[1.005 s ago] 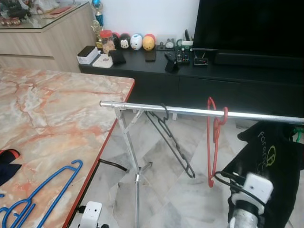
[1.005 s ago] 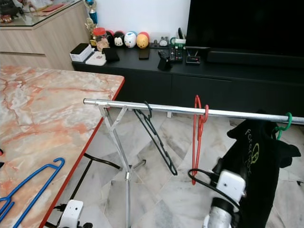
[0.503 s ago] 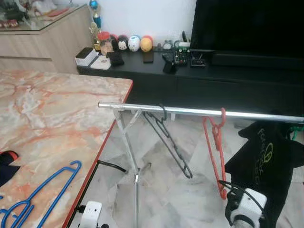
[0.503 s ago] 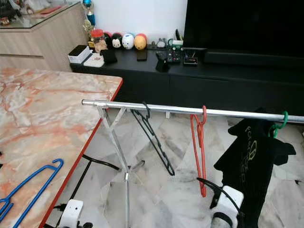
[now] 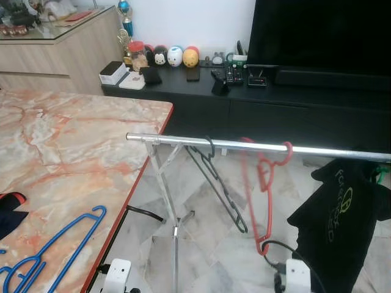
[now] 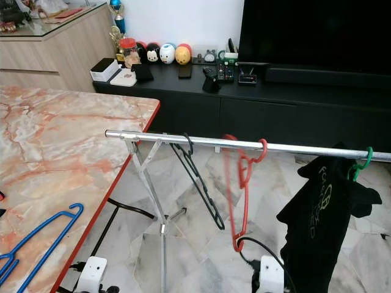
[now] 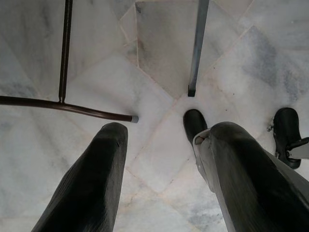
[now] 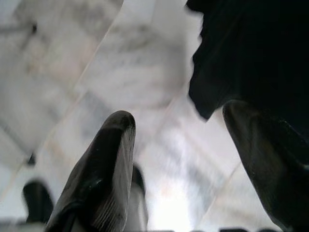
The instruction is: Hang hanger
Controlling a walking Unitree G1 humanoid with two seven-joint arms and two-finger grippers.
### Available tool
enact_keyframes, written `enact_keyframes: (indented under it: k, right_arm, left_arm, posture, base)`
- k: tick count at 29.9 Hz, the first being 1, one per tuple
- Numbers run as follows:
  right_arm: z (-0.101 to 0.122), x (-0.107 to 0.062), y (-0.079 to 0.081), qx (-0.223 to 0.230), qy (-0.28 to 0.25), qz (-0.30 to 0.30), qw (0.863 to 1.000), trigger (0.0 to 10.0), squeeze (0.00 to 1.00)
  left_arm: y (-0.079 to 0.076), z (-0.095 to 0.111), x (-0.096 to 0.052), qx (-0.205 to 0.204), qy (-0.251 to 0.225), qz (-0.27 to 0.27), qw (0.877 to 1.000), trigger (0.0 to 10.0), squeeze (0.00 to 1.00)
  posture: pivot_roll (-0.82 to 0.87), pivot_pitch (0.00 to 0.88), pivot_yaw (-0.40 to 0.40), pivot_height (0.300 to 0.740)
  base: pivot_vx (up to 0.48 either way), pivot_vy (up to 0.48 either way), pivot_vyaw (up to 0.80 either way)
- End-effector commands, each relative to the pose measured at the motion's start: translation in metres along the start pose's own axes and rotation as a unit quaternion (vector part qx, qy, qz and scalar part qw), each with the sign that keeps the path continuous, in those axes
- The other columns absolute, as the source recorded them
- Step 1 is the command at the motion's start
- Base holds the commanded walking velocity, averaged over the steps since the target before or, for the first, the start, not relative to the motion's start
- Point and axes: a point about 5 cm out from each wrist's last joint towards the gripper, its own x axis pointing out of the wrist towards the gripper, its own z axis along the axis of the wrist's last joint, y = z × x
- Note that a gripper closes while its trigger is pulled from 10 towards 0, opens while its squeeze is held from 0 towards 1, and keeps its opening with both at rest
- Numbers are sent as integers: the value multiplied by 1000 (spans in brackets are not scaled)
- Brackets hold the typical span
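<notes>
**Red hanger on the rail, both grippers low and empty**

Red plastic marks the task's thing: the red hanger (image 5: 264, 189) hangs by its hook over the silver rail (image 5: 183, 141), right of the middle, and its body is smeared with blur, so it looks to be swinging. A hook over a round bar lets the hanger pivot freely, which would explain the tilt; it should settle under its own weight once free of the right arm's cable. On that showing, I judge this hanger to be hung.

Left of it on the same rail a black hanger (image 5: 219, 183) slants down towards the near side. Further right, a black garment (image 5: 336, 220) drapes from a green hook (image 6: 365, 160) at the rail's right end. The rail rests on a crossed metal stand (image 5: 165, 183) on the marble floor (image 5: 201, 244), just right of the marble table (image 5: 73, 140).

On that table's near left edge lies a blue hanger (image 5: 55, 256), flat and untouched; I take it as the likely next one to hang.

The right gripper (image 8: 178, 164) points down at the floor beside the black garment, fingers (image 8: 104, 174) apart with nothing between them. The left gripper (image 7: 164, 179) also looks down at the floor near the stand's foot (image 7: 192, 91), its fingers (image 7: 94, 183) spread and empty. Both being low doesn't keep them clear of the swinging hanger: the right arm's black cable is caught on its lower end.
</notes>
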Motion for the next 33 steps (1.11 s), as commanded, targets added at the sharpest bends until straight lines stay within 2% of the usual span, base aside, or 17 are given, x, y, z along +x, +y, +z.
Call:
enact_keyframes:
  k: [1,3,5,8,13,19,21,22,24,29,31,33]
  right_arm:
    - [-15,-5,5,-11,27,15,999,10000,0]
    - [-12,-4,3,-6,13,7,1000,10000,0]
    - [-13,-3,-6,35,26,-16,999,10000,0]
    - [-16,-2,-14,40,38,-16,998,10000,0]
    - [-17,-2,-15,49,44,-11,998,10000,0]
    - [-17,-2,-21,96,33,-25,994,10000,0]
    - [-5,0,-33,147,-19,-43,988,10000,0]
    - [-4,0,-35,154,-25,-45,987,10000,0]
    - [3,1,-40,143,-44,-56,987,10000,0]
    - [29,6,-55,173,-99,-83,976,10000,0]
    - [58,10,-57,162,-155,-73,972,10000,0]
    - [65,10,-57,162,-168,-71,970,10000,0]
  left_arm:
    - [4,-6,-1,-2,10,3,1000,10000,0]
    - [4,-6,-1,2,12,2,1000,10000,0]
    - [4,-6,-1,3,12,2,1000,10000,0]
    - [3,-6,-1,5,13,1,1000,10000,0]
    - [3,-5,-1,4,14,-1,1000,10000,0]
    - [4,-5,-1,2,10,2,1000,10000,0]
    - [4,-5,-1,3,10,2,1000,10000,0]
    - [4,-5,-1,3,10,2,1000,10000,0]
    - [4,-5,-1,4,10,1,1000,10000,0]
    - [4,-5,-1,5,10,0,1000,10000,0]
    - [4,-5,-1,5,9,2,1000,10000,0]
    - [4,-5,-1,5,9,3,1000,10000,0]
  posture:
    - [-40,0,74,740]
    - [-44,0,80,740]
    - [-47,0,81,740]
    - [-45,0,76,740]
    - [-43,0,78,740]
    - [-40,0,80,740]
    - [-37,0,81,740]
    - [-37,0,81,740]
    - [-41,0,81,740]
    - [-38,0,82,740]
    - [-41,0,81,740]
    - [-41,0,81,740]
  base:
    - [0,0,0]
    - [0,0,0]
    - [0,0,0]
    - [0,0,0]
    - [0,0,0]
    - [0,0,0]
    - [0,0,0]
    - [0,0,0]
    - [0,0,0]
    - [0,0,0]
    - [0,0,0]
    - [0,0,0]
